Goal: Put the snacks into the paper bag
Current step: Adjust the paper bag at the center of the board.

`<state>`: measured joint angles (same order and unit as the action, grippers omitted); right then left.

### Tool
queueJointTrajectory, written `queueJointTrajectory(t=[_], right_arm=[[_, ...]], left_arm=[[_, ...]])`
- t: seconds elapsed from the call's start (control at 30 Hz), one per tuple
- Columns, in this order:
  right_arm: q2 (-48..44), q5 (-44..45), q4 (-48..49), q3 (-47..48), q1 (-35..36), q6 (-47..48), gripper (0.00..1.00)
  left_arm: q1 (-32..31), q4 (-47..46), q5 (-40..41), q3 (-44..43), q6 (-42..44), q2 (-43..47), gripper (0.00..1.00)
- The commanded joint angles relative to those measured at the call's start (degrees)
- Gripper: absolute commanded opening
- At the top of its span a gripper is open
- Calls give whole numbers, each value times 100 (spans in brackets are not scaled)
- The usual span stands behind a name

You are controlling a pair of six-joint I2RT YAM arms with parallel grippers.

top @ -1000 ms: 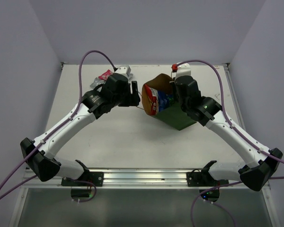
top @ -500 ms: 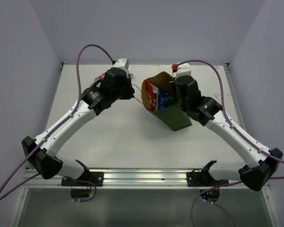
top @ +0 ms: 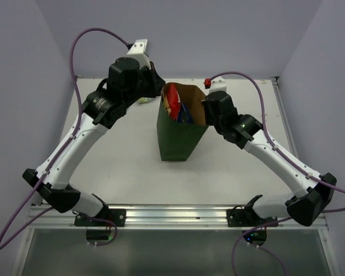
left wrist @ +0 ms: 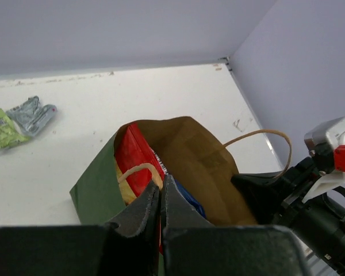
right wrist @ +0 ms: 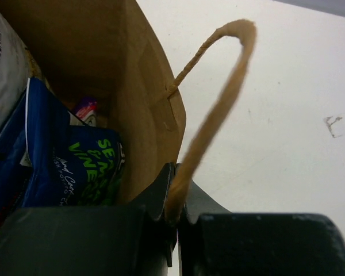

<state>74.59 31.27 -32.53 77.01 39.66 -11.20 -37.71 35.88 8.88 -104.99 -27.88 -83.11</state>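
Observation:
The dark green paper bag [top: 177, 138] stands upright mid-table with its mouth open. Inside it are the red, white and yellow chip bag [top: 172, 100], a blue packet [right wrist: 69, 167] and a purple one [right wrist: 86, 107]. My left gripper [left wrist: 161, 183] is shut at the bag's left rim, where the tan handle loop [left wrist: 139, 170] runs in between the fingertips. On the opposite rim my right gripper [right wrist: 177, 206] is shut on the bag's wall at the foot of the other handle [right wrist: 215, 109]. A green packet [left wrist: 1, 127] and a silver-grey packet [left wrist: 31, 114] lie on the table at the far left.
The white table [top: 126, 167] is walled in by lilac panels at the back and on both sides. Purple cables [top: 80, 52] arch over both arms. A metal rail [top: 172, 215] runs along the near edge.
The left gripper has shut at the bag's rim and risen toward the back. The bag, tilted on its side before, now stands upright and a little further left. The right grip is unchanged.

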Motion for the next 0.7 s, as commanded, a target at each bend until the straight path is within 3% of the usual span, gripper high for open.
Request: queueJointTrajectory(t=[0.0, 0.17, 0.3, 0.43, 0.57, 0.63, 0.67], right_arm=[[83, -260, -35, 192, -72, -277, 0], [486, -771, -604, 840, -64, -557, 0], [442, -1272, -43, 430, -72, -698, 0], [689, -1307, -834, 1070, -90, -963, 0], [355, -878, 176, 70, -125, -769, 0], [721, -1104, -224, 68, -335, -935, 0], [820, -1192, -384, 138, -353, -1102, 0]], left_arm=[[194, 165, -404, 119, -33, -319, 0], [194, 191, -1071, -170, 28, -574, 0], [186, -194, -1591, -84, 19, -470, 0], [168, -204, -2004, -320, 2, -434, 0], [106, -861, -1961, 161, 19, 48, 0], [115, -1162, -1542, 574, -24, 234, 0], [141, -849, -1382, 585, -51, 182, 0]])
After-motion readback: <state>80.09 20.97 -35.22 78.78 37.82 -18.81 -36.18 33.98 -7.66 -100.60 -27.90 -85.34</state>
